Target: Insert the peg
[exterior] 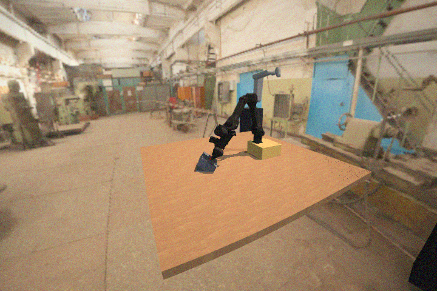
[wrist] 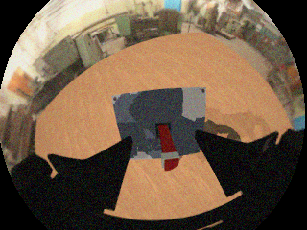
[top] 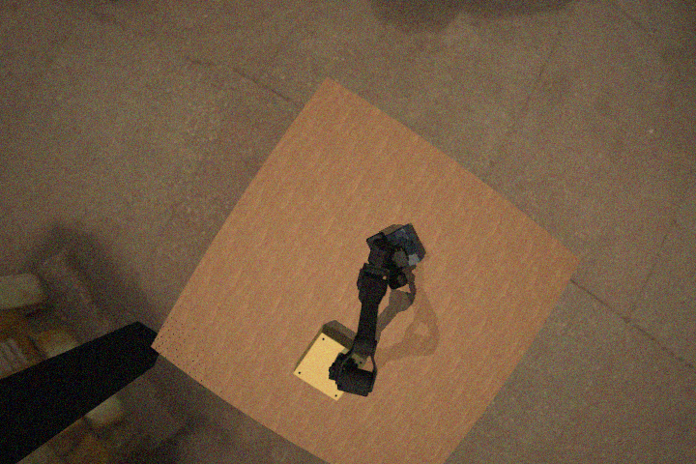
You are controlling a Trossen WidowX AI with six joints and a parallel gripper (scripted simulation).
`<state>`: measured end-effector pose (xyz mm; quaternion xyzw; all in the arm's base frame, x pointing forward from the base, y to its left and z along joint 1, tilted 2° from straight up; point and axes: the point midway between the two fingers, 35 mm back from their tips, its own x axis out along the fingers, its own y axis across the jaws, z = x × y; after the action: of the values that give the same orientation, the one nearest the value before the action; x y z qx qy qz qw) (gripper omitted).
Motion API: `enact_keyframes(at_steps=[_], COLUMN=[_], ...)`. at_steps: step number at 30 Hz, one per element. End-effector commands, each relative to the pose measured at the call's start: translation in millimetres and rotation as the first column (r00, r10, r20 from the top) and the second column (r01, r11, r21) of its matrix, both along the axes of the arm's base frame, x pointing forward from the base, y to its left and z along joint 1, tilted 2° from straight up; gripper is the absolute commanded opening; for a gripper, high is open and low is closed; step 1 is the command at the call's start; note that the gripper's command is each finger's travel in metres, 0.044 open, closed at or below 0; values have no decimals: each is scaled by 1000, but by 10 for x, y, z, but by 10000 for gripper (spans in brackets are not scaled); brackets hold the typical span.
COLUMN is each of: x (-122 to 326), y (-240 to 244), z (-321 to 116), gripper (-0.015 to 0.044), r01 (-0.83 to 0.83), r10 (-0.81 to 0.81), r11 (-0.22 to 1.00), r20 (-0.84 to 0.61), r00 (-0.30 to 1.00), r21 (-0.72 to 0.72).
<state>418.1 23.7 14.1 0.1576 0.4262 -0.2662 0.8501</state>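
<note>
The sloped panel (top: 413, 238) (exterior: 204, 165) (wrist: 155, 106) has a mottled blue-grey face. The red peg (wrist: 168, 144) with a grey band near its outer end stands in the panel's dark square-edged hole, its inner end hidden there. A bit of the red peg (exterior: 210, 157) also shows in the exterior view. How deep it sits cannot be read exactly; a long part sticks out of the face. My gripper (wrist: 164, 137) is open, its black fingers well apart on either side of the peg with visible gaps. In the top view the peg is hidden by the arm.
The arm stands on a yellow block (top: 318, 363) (exterior: 271, 151) (exterior: 264, 153) on the wooden table (top: 283, 218) (exterior: 226, 212) (wrist: 96, 101). The table's edges show in the top and exterior views. A black beam (top: 58, 383) reaches the table's corner in the top view.
</note>
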Motion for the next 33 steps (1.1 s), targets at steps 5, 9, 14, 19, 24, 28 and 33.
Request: enact_keyframes(at_steps=[5, 9, 14, 19, 24, 28, 33], x=[-53, -82, -119, -158, -199, -233, -277], y=[47, 74, 108, 142, 175, 202, 235], z=[110, 167, 240, 314, 387, 446, 519], gripper=[440, 440, 440, 440, 440, 440, 440], r01=[2, 1, 0, -1, -3, -4, -5], r10=[-2, -1, 0, 1, 3, 4, 5], r11=[1000, 1000, 1000, 1000, 1000, 1000, 1000], r20=[-1, -1, -2, -3, -4, -4, -5], r00=[1000, 1000, 1000, 1000, 1000, 1000, 1000], r21=[0, 1, 2, 2, 3, 3, 3])
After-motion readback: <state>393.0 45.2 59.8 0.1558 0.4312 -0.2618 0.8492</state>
